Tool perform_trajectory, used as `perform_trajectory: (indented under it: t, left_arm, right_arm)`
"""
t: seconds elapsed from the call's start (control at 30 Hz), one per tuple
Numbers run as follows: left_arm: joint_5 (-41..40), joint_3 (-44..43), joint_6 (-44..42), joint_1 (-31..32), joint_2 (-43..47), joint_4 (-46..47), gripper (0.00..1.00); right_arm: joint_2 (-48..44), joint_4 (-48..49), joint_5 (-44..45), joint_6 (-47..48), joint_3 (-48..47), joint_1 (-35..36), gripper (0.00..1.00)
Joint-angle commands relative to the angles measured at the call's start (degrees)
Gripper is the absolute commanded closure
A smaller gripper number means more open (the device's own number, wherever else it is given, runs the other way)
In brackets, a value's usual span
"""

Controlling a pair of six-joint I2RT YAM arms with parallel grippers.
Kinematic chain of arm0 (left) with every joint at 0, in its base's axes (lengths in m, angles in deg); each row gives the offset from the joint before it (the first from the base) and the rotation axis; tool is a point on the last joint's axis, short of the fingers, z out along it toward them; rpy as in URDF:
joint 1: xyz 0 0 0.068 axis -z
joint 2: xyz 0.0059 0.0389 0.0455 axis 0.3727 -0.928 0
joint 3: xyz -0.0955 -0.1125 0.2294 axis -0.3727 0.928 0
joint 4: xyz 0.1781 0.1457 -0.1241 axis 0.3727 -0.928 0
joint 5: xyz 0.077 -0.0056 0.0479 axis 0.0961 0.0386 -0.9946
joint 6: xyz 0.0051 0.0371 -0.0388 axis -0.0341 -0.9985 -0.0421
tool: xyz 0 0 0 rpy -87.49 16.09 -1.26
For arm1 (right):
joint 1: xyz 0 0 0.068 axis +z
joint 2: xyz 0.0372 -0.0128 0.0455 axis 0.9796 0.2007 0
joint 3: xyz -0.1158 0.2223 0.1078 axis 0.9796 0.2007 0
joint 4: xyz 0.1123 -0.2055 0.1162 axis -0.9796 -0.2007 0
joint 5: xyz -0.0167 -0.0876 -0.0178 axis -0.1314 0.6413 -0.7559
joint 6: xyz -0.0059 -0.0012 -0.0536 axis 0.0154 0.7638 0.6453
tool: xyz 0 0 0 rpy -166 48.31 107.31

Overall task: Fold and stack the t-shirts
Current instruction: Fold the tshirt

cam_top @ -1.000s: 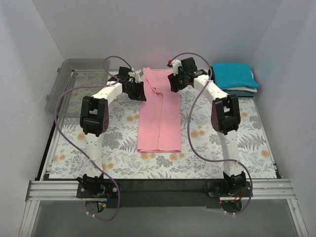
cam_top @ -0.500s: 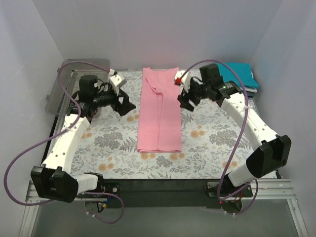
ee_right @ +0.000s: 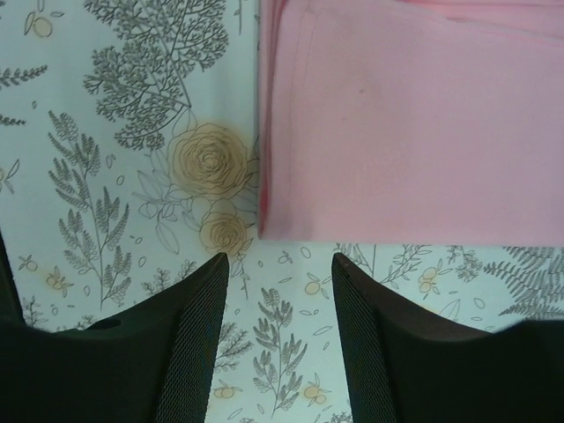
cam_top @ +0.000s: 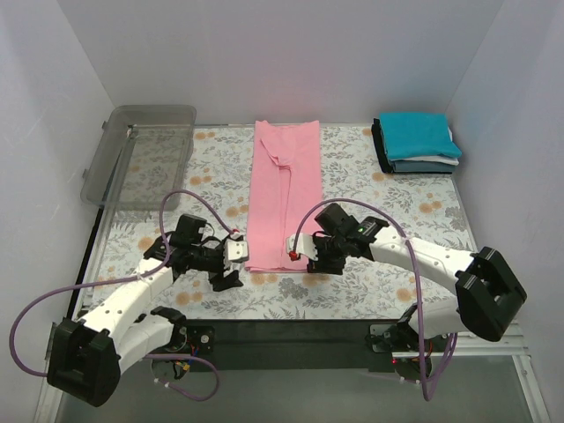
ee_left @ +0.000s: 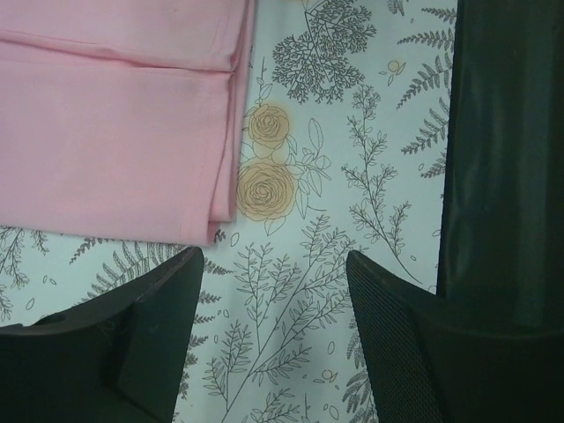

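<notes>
**Fig.** The pink t-shirt [cam_top: 284, 198], doubled lengthwise into a narrow strip, is lying flat on the floral cloth [cam_top: 370, 185] covering the desk [cam_top: 291, 328]. It is running from the far edge toward the middle, with its near short end facing the arm bases.

The left gripper [cam_top: 233, 264] is hovering low just beside the near-left corner of the strip, and the right gripper [cam_top: 307, 257] is mirroring it at the near-right corner. Both sets of jaws are standing moderately wide and are holding nothing. In the left wrist view only printed cloth is showing between the fingers [ee_left: 141, 344], with the pink corner [ee_left: 211, 231] lying ahead and to one side. In the right wrist view the corner [ee_right: 264, 225] is sitting just ahead of the gap.

The paired stance is probably serving the crosswise fold. Taking both corners at once would keep the edge straight while it is being carried toward the far end.

The finished stack [cam_top: 421, 157], with the teal shirt [cam_top: 419, 132] on top and grey-blue and dark ones beneath, is resting at the far right corner. It is well apart from the strip, which is leaving the middle lane free for folding. A clear bin [cam_top: 141, 150] is sitting at the far left.
</notes>
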Motion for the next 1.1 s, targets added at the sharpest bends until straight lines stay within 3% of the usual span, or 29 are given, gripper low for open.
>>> perform_trajectory:
  t: [0.0, 0.17, 0.73, 0.97, 1.07]
  left_arm:
    - [-2.1, 1.1, -2.6, 2.0, 0.0, 6.4, 0.35]
    - [-2.0, 0.7, -0.7, 2.1, -3.0, 9.3, 0.37]
    - [-3.1, 2.6, -1.4, 3.1, -7.4, 14.4, 0.38]
    - [-6.0, 2.0, 1.7, 5.1, -13.7, 20.6, 0.46]
    - [-6.7, 2.8, 1.1, 6.8, -14.1, 23.5, 0.48]
  right_arm:
    - [0.4, 9.2, 3.2, -0.3, 1.0, 1.1, 0.43]
    - [2.3, 11.8, 2.2, -0.2, 2.9, 1.7, 0.54]
    - [8.2, 15.9, 2.7, -0.4, 7.9, 3.4, 0.57]
    - [8.3, 16.0, 4.2, -0.8, 8.9, 3.2, 0.68]
    - [8.7, 16.0, 5.1, -1.1, 8.7, 3.3, 0.82]
